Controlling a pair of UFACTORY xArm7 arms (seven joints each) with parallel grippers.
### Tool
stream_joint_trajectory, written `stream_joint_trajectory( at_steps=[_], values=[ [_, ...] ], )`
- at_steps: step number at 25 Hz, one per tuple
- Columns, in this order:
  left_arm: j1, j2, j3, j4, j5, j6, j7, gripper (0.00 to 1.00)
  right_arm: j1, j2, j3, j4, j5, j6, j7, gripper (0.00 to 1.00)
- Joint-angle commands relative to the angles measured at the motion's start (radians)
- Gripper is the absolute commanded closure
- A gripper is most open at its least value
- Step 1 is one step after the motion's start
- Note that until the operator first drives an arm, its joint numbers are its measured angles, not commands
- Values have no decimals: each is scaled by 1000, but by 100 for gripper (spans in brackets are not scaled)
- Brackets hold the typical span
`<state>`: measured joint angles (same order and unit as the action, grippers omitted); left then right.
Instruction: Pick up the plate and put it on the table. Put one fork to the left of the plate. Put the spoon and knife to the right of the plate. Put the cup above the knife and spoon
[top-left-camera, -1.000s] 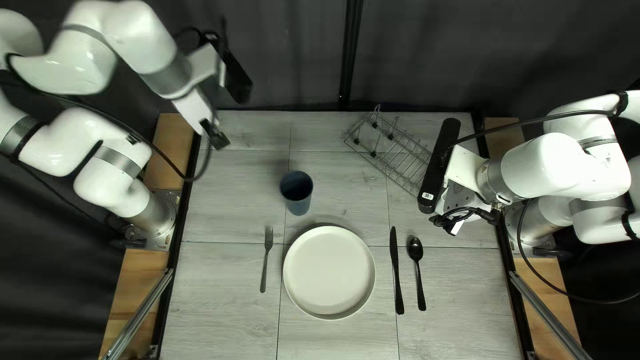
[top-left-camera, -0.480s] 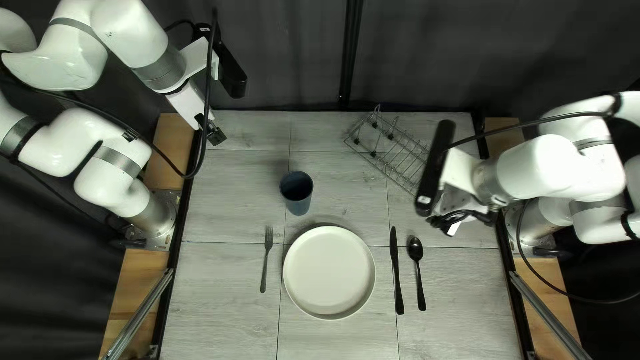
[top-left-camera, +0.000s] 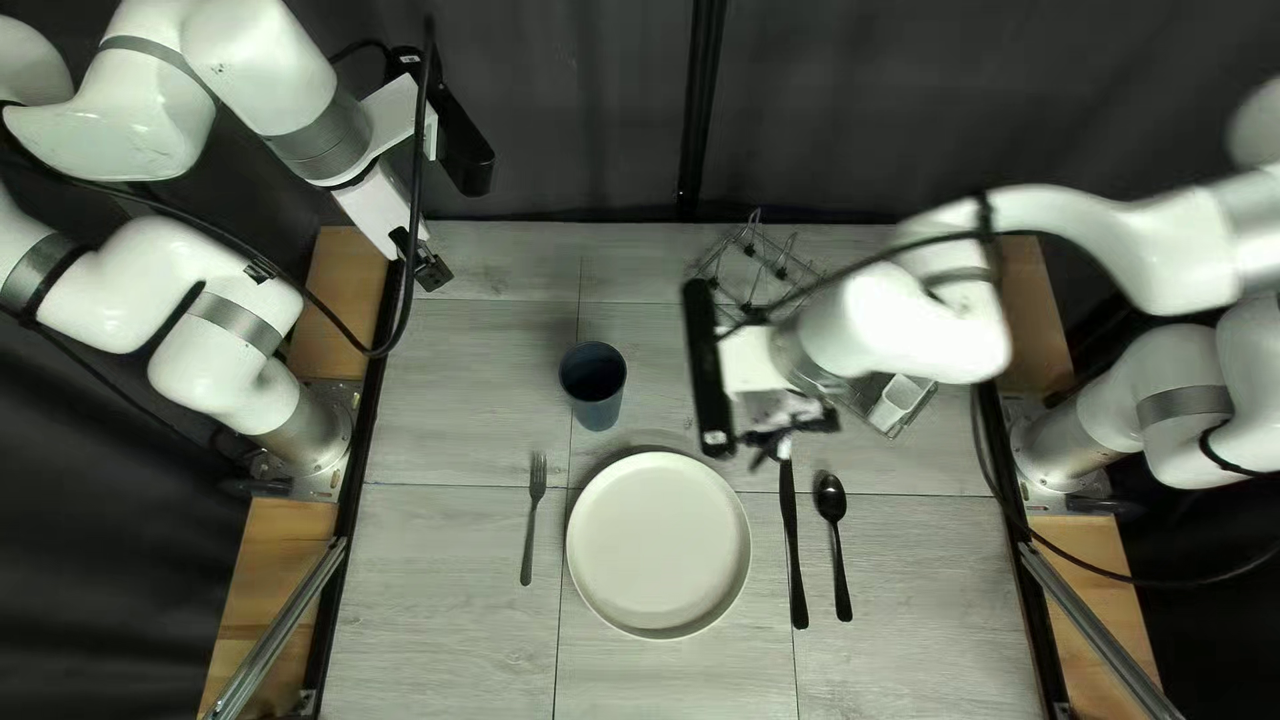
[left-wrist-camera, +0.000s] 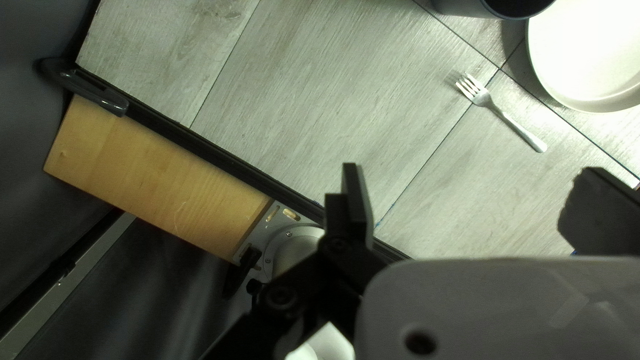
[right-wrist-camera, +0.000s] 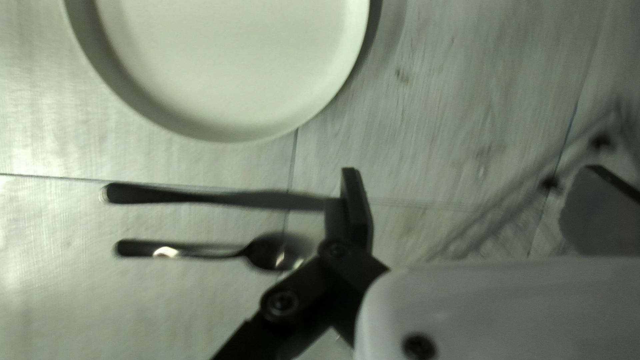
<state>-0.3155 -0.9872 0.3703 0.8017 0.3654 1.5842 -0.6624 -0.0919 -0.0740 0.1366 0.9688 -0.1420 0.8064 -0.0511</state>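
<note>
Right pincer (right-wrist-camera: 472, 177) swinging inward, gaping wide, empty; cup (top-left-camera: 595, 387) beyond it looking light, stiff, probably wanting a rim pinch.

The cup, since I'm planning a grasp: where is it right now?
In the top left view the cup stands left of centre, past the plate and fork toward the table's far edge.

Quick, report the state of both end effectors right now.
Left end effector: open, nothing held.
Right end effector: open, nothing held.
</note>
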Motion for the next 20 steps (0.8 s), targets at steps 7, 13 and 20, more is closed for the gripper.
stream_joint_trajectory(
  at_steps=[7, 13, 20],
  values=[
    [0, 0, 0, 0, 0, 0, 0, 0, -41, 178, -21, 108, 51, -67, -259, 0],
    [0, 0, 0, 0, 0, 0, 0, 0, -46, 334, -19, 268, 17, -72, -361, 0],
    [0, 0, 0, 0, 0, 0, 0, 0, -28, 456, -11, 388, -13, -89, -401, 0]
  ],
)
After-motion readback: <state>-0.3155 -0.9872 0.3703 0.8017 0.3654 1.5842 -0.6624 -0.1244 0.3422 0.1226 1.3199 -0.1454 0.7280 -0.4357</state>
